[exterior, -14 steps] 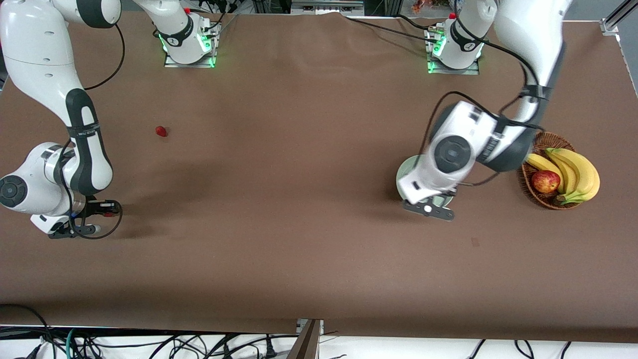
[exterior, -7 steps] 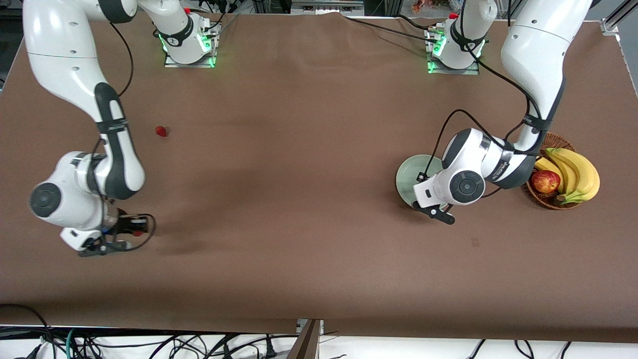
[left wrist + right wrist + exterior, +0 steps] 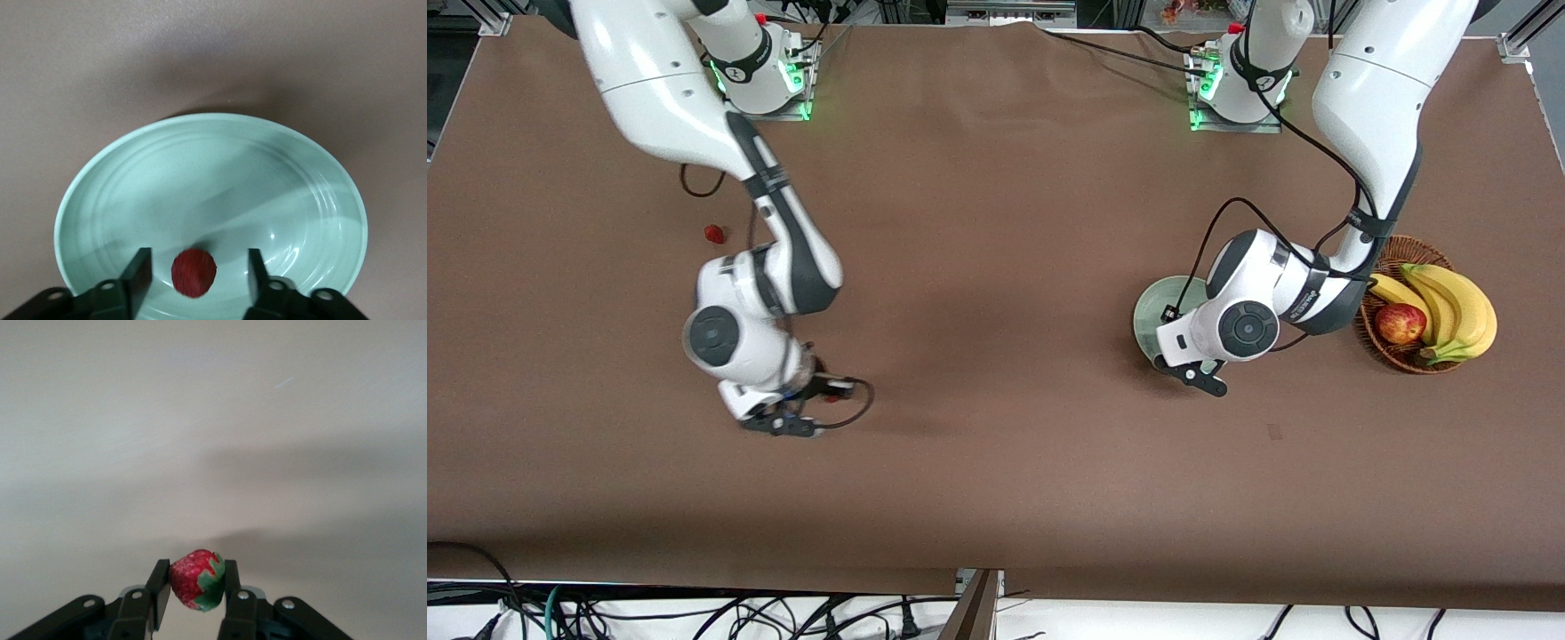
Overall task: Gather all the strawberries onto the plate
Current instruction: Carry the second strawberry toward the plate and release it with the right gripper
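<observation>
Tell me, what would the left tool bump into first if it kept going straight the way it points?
Probably the small red strawberry lying in the pale mint-green plate, right between the open left tool fingers.

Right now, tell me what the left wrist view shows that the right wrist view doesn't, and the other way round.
Only the left wrist view shows the mint-green plate, with one strawberry lying in it between the open fingers of the left hand, untouched by them. Only the right wrist view shows the right hand shut on another strawberry, green top visible, above bare table. Both show a red strawberry between dark fingers and the brown table.
</observation>
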Robot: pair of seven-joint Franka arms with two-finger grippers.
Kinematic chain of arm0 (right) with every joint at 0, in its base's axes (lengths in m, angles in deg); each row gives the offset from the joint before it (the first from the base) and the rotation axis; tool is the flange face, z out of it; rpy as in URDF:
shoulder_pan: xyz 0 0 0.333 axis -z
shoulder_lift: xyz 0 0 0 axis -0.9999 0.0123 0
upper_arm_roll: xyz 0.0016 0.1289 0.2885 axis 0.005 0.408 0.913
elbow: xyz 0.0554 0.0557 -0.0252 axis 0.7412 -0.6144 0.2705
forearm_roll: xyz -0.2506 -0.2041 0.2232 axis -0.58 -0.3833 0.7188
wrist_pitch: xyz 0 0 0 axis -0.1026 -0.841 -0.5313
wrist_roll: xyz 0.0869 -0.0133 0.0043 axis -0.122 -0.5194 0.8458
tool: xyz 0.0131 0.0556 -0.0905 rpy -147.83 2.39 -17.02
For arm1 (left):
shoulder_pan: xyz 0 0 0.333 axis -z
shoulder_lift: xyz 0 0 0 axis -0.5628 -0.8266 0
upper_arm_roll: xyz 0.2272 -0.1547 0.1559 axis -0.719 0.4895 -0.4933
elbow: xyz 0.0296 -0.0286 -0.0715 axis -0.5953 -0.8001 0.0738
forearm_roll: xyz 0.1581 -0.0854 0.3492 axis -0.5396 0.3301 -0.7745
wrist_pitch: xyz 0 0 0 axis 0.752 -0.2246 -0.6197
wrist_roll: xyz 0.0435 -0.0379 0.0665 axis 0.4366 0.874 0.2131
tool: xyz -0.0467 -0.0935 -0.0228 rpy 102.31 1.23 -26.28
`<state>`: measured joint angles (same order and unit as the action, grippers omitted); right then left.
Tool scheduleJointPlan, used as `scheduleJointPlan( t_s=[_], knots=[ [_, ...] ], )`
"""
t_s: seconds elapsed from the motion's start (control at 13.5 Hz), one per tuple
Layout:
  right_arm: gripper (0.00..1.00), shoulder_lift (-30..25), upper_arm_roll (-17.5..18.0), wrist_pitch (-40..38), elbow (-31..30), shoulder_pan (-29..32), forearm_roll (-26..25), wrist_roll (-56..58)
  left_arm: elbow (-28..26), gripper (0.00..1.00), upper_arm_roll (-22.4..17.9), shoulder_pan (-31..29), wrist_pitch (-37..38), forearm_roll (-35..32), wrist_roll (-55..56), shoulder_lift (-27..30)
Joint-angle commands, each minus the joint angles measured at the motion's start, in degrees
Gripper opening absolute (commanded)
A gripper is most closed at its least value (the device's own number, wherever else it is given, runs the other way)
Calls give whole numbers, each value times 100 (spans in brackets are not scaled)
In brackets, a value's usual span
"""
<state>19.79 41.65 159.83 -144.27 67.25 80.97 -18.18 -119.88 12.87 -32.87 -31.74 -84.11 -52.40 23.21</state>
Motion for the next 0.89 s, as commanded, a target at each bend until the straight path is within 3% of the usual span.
scheduleJointPlan(
  t_s=[0.0, 0.44, 0.81],
  knots=[
    [20, 191, -22, 18, 355, -702, 19, -1346, 48, 100, -7, -50, 288, 0, -125, 400],
    [21, 780, -22, 764, 952, -1899, 28, -2799, 1014, 100, 2, -287, 1387, 106, -125, 700],
    [22, 1211, 408, 1458, 1156, -2102, 20, -3205, 1042, 100, 2, -217, 1379, 466, -125, 551]
  ],
)
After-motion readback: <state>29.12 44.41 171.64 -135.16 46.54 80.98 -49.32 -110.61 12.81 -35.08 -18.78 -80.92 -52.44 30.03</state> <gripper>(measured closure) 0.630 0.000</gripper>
